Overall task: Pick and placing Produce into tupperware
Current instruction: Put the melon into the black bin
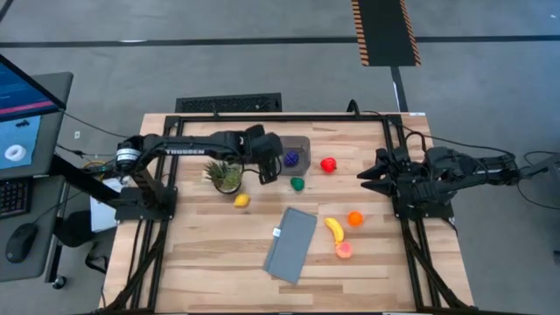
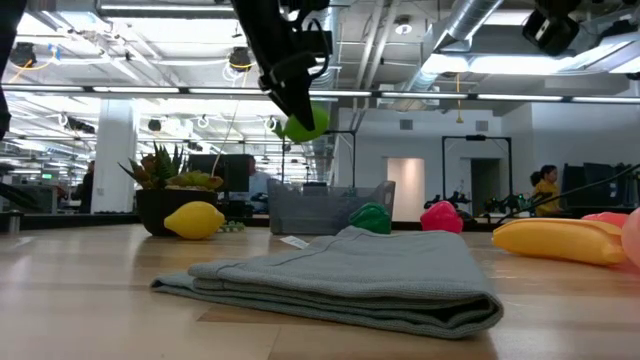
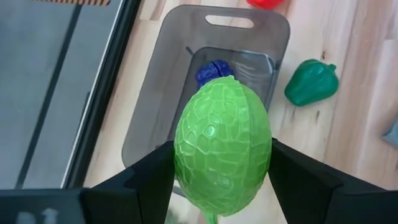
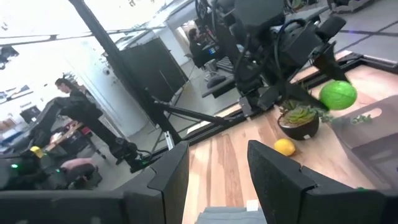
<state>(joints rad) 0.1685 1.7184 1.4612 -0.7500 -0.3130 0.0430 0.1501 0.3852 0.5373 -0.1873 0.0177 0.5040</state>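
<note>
The wooden table (image 1: pixel 219 262) carries all the things. The left arm (image 1: pixel 184 144) reaches from the left side across the far part of the table, almost level, with its wrist bent down near the tupperware (image 1: pixel 297 143). The right arm (image 1: pixel 464 171) is folded low at the right edge of the table, and the right tool (image 1: pixel 363 179) points toward the middle with its fingers partly open and nothing between them.

A folded grey cloth (image 1: pixel 290 243) lies near the middle front of the table. The tupperware stands at the far side and holds one purple-blue fruit (image 1: pixel 291 158). Beside the left arm stands a spiky potted plant (image 1: pixel 226 175).

The left tool (image 3: pixel 221 171) is clamped on a light green melon (image 3: pixel 222 144), which is in the air just at the edge of the tupperware, above the table.

A banana (image 1: pixel 334 229), a pink fruit (image 1: pixel 344 250) and an orange fruit (image 1: pixel 354 218) lie together on the right. A red fruit (image 1: pixel 328 164) and a dark green pepper (image 1: pixel 297 184) lie just beside the tupperware, and a lemon (image 1: pixel 241 200) lies near the plant.
</note>
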